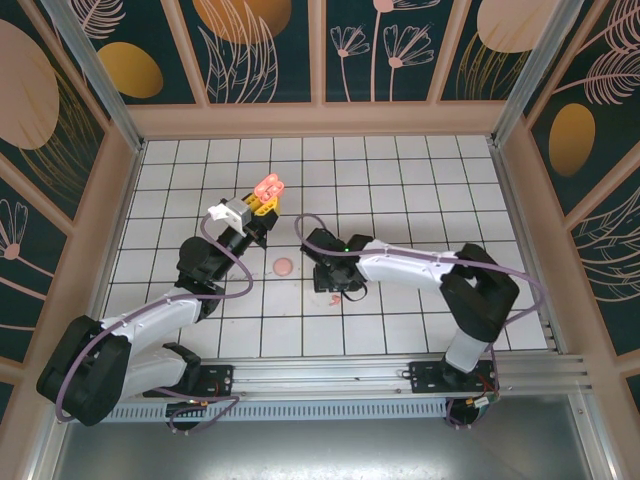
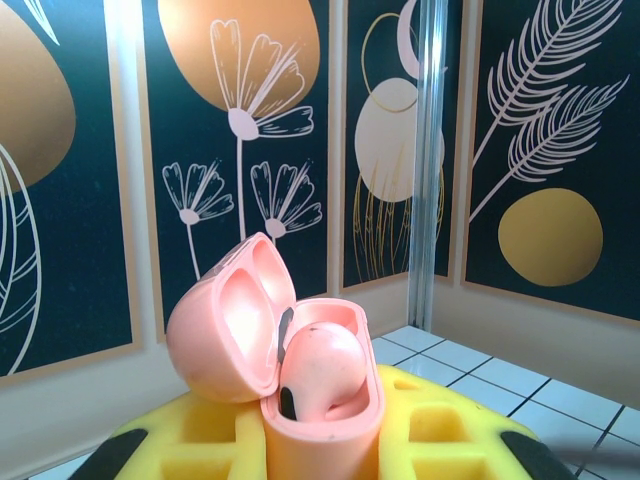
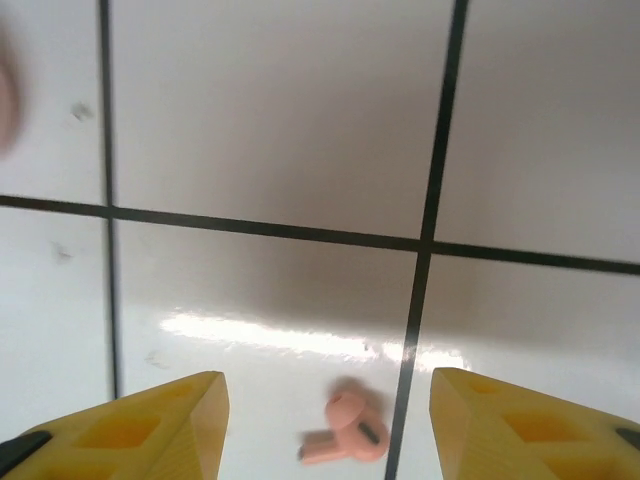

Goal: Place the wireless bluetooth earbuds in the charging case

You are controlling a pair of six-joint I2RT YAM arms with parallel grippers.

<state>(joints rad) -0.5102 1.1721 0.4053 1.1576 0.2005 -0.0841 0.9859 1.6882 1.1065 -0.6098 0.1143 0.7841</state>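
**Holding the open case, one earbud seated, one on the tiles**

The left gripper (image 1: 258,207) pinches the coral-pink charging case (image 2: 225,335) between its yellow fingers (image 2: 450,430). The case stands upright with its lid swung open, and a pink earbud (image 2: 322,372) sits in one well. The right gripper (image 3: 328,390) hangs low over the white tiled table (image 1: 400,180), its fingers spread and gripping nothing. A second earbud (image 3: 343,432) lies on its side between them, beside a dark grid line, touching neither finger.
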